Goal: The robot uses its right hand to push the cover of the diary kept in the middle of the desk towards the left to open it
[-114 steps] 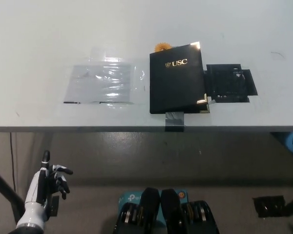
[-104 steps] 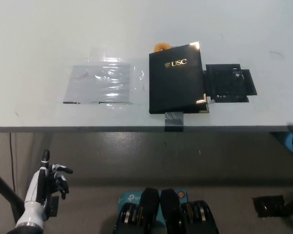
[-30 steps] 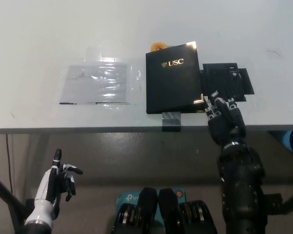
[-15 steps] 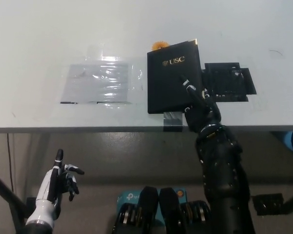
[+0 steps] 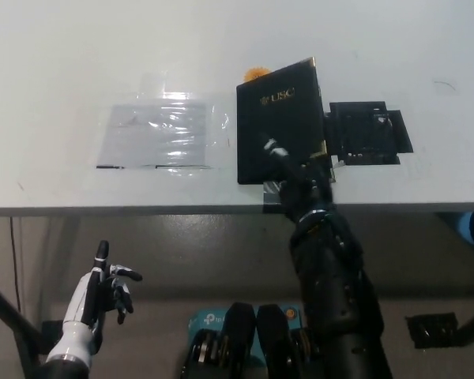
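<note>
Near the middle of the white desk (image 5: 63,79) lies the black diary (image 5: 278,126), gold "USC" lettering on its cover, its right edge looking slightly raised. At its lower right part moves the black right hand (image 5: 296,174), lifting the cover open by its right edge, gripping nothing. Just right of the diary sits a black tray-like holder (image 5: 369,133). Well to the left, a clear plastic sheet (image 5: 159,134) lies flat. Below the desk edge, the white left hand (image 5: 103,296) hangs with fingers apart, holding nothing.
</note>
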Controlling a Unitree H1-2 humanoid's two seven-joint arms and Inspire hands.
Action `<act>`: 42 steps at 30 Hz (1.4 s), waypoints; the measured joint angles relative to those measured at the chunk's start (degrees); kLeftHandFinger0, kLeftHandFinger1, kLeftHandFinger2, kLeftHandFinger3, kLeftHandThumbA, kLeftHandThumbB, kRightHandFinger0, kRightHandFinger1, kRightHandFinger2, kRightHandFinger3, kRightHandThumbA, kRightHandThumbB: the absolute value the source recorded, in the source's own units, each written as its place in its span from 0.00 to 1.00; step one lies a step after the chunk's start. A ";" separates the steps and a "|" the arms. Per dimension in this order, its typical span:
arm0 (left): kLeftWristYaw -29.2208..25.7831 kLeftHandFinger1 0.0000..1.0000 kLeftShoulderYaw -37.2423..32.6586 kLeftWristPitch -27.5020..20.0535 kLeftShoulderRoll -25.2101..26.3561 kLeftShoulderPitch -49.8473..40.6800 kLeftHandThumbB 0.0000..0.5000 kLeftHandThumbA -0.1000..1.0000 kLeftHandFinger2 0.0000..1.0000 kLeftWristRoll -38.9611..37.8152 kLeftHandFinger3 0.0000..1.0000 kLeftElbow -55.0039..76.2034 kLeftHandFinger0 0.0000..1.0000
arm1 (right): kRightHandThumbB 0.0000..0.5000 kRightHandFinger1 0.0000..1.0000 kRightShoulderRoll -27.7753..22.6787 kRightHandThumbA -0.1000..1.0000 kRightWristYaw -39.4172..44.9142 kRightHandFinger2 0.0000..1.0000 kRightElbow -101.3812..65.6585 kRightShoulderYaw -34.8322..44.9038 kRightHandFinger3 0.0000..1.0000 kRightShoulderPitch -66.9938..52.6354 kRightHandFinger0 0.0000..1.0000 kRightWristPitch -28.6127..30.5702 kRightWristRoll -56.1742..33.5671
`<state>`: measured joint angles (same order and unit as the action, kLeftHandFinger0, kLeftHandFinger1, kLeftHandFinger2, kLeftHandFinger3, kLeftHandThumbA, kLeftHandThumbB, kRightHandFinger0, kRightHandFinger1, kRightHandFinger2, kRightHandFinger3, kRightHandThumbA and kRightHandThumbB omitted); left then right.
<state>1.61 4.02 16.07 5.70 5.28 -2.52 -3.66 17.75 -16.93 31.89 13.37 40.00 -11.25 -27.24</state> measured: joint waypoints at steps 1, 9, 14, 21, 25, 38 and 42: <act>0.00 0.19 -0.07 0.04 0.01 0.00 0.83 1.00 0.16 0.02 0.33 0.00 0.12 | 0.47 1.00 -0.20 1.00 -0.01 1.00 -0.24 -2.17 1.00 -0.18 1.00 0.27 1.52; 0.02 0.20 -0.44 0.35 0.14 0.00 0.92 1.00 0.17 0.04 0.35 -0.01 0.13 | 0.50 1.00 -1.90 1.00 -0.34 1.00 -0.41 -15.18 1.00 -0.36 1.00 1.03 11.34; 0.08 0.20 -0.60 0.39 0.29 0.05 0.92 1.00 0.18 0.04 0.39 -0.02 0.13 | 0.60 0.90 -4.47 1.00 -0.76 0.91 -0.29 -21.51 1.00 -0.33 0.81 1.26 17.04; 0.14 0.18 -0.85 0.43 0.85 0.25 0.95 1.00 0.15 0.03 0.36 -0.03 0.11 | 0.63 0.56 -9.76 1.00 -1.12 0.83 -0.18 -31.48 1.00 -0.33 0.44 1.24 25.58; 0.16 0.16 -0.98 0.43 0.91 0.30 0.89 1.00 0.12 0.03 0.35 -0.04 0.08 | 0.63 0.89 -12.65 1.00 -1.00 1.00 0.46 -37.63 1.00 -0.26 0.63 1.21 30.18; 0.82 0.19 -2.73 0.54 1.77 1.80 1.00 1.00 0.12 0.15 0.35 -0.08 0.17 | 0.73 1.00 -18.09 1.00 0.60 1.00 6.84 -54.92 1.00 5.40 1.00 1.94 45.27; 1.17 0.17 -3.66 1.02 1.71 2.53 0.90 1.00 0.11 0.26 0.32 0.05 0.15 | 0.74 1.00 -17.78 1.00 1.13 1.00 10.38 -57.53 1.00 7.63 1.00 2.35 49.81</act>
<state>2.79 0.36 17.09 7.42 7.81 -2.26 -3.62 -0.04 -15.80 42.27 -44.16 47.63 -8.91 22.57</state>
